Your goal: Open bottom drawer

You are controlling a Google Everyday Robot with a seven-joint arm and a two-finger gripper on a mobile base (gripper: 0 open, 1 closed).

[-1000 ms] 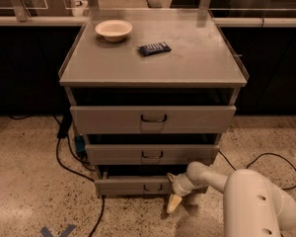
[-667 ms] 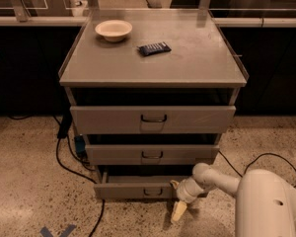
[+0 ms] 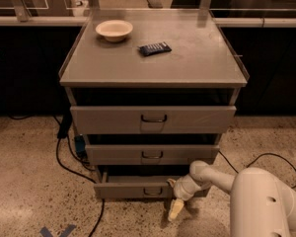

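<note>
Compared with a second ago, the bottom drawer (image 3: 128,190) has slid a little nearer to me and my gripper (image 3: 175,209) has risen a little, away from the floor (image 3: 29,191). From the one camera view, the drawer sits at the foot of the cabinet, under the middle drawer (image 3: 118,154) and the top drawer (image 3: 108,118), pulled out only part of the way. My gripper hangs just right of the small dark handle (image 3: 153,191) and below it, pointing down at the floor; it is spread wide open, not clamped on the handle. That is my main worry: without a grip, pulling back further could leave the drawer where it stands. Drawing from the right of centre could also skew it on its runners and jam it, and this low my gripper could scrape the floor. A black cable (image 3: 69,164) trails over the floor past the drawer's near left corner and might snag. As for contents, the thin strip of drawer interior that shows looks bare, the rest is hidden. On the cabinet top (image 3: 187,63), at the far left, the pale bowl (image 3: 114,29) looks empty, with a dark packet (image 3: 155,48) lying near it on the right.
</note>
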